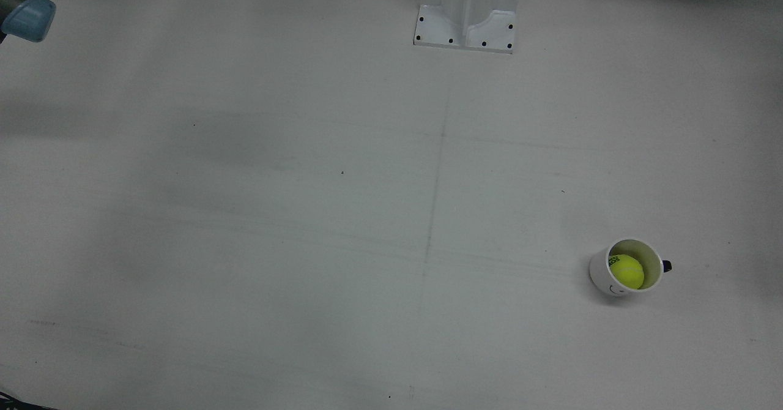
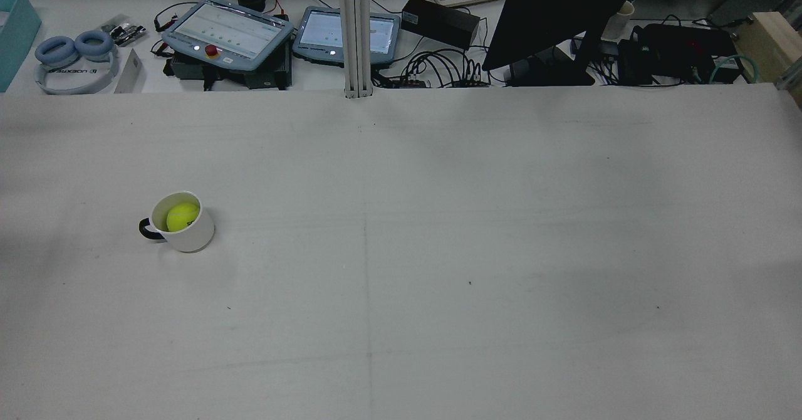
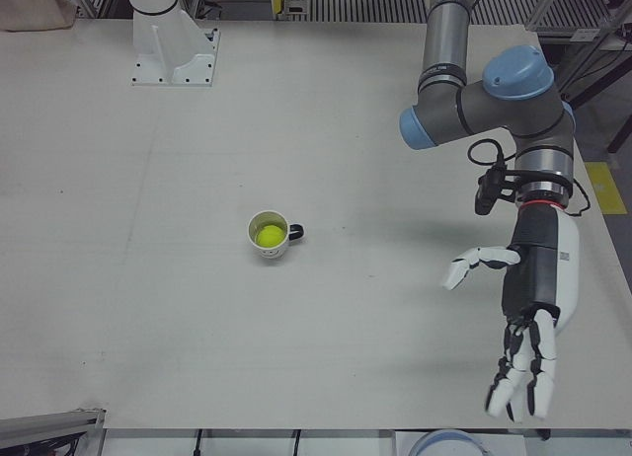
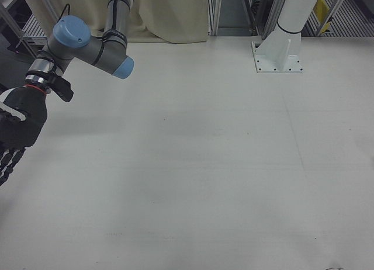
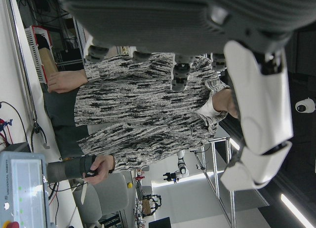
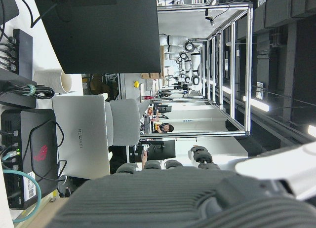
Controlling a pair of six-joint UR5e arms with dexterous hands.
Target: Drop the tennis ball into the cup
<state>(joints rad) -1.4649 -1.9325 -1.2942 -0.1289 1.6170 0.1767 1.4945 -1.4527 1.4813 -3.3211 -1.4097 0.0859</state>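
Front view shows one white cup (image 1: pixel 625 267) with one tennis ball (image 1: pixel 629 272) sitting inside it, alone on the table (image 1: pixel 306 214) on the robot's left half; no hand appears there. The rear view repeats that single cup and ball and adds the desk beyond the table: two tablets (image 2: pixel 229 33), one pair of headphones (image 2: pixel 75 53), one dark monitor (image 2: pixel 557 12). The left-front view shows the left hand (image 3: pixel 523 338), well apart from the cup, hanging fingers-down with fingers spread, holding nothing. The right-front view catches the right hand (image 4: pixel 14 135), cut by the frame edge; its fingers seem extended and empty, though too little shows to be sure. The left hand view alone shows a person (image 5: pixel 143 104) in a patterned top.
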